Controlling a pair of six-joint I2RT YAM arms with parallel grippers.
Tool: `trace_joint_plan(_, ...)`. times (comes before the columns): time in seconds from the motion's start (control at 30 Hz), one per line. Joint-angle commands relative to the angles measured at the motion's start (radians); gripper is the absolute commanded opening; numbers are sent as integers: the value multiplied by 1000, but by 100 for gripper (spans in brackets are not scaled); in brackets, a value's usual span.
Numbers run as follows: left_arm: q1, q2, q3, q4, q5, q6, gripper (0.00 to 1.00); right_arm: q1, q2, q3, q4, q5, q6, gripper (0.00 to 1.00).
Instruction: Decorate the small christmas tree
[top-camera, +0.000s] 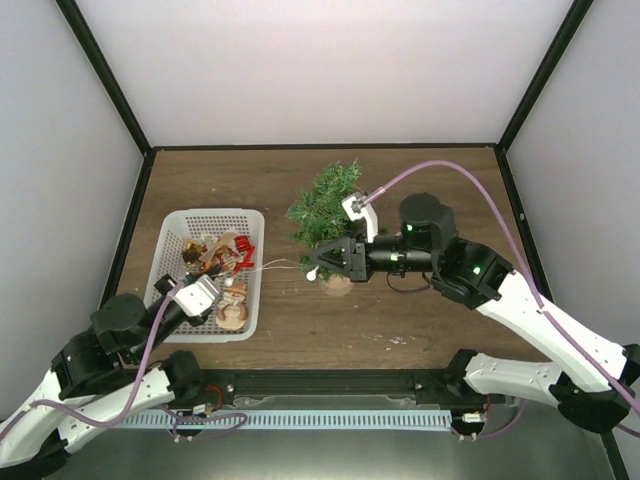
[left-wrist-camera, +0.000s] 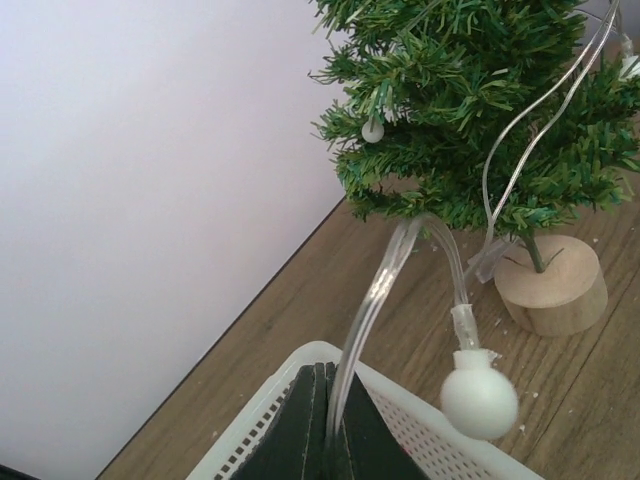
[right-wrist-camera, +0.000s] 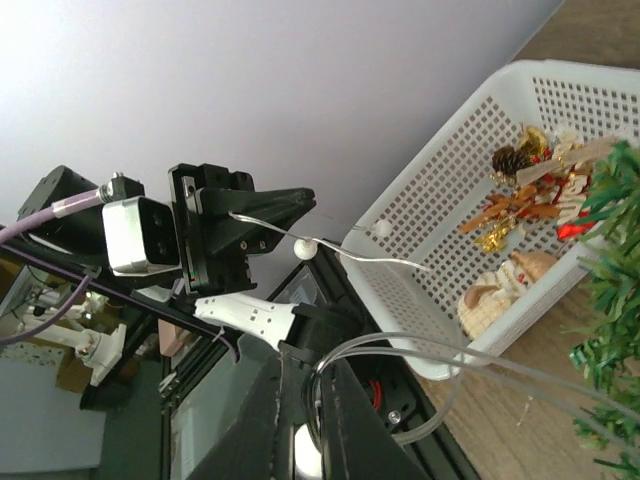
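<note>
small christmas tree (left-wrist-camera: 480, 120) draped with wire (left-wrist-camera: 370, 300)

small christmas tree (left-wrist-camera: 470, 110) top cropped, ornaments (top-camera: 226, 268) in basket (top-camera: 200, 222) indistinct

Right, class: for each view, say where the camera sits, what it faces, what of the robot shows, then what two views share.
Top: above and behind the arms, looking down at the table; both arms show, left tool over the basket, right tool by the tree.
Left wrist: on the left arm, facing over the basket rim to the tree; its shut fingers show, pinching the wire.
Right wrist: on the right arm, facing the left tool and basket; its fingers show below.
Shared: both wrist views show basket, tree, wire.
</note>
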Motion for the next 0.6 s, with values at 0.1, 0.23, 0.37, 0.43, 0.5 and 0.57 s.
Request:
trace_joint_plan(0.1,12,-22,3,24,-53,17,0,25,11,52,28,69,-11,16)
trace_joint_plan(0.23,17,-29,-13,57,-77,36,0,25,29,105,-5,100,-26,20)
trace_joint_plan(0.37,20,-43,-36,84,-98,50,0,25,64,140,-13,94,-35,31)
trace_joint_plan(0.43,32,-53,-46,94,-102,49,0,25,84,156,-9,91,-38,41)
trace_joint_plan(0.5,46,-61,-54,93,-99,40,0,25,105,171,-1,99,-40,46)
trace_joint_plan(0.57,58,-68,-61,98,-97,31,0,25,123,185,2,114,-44,48)
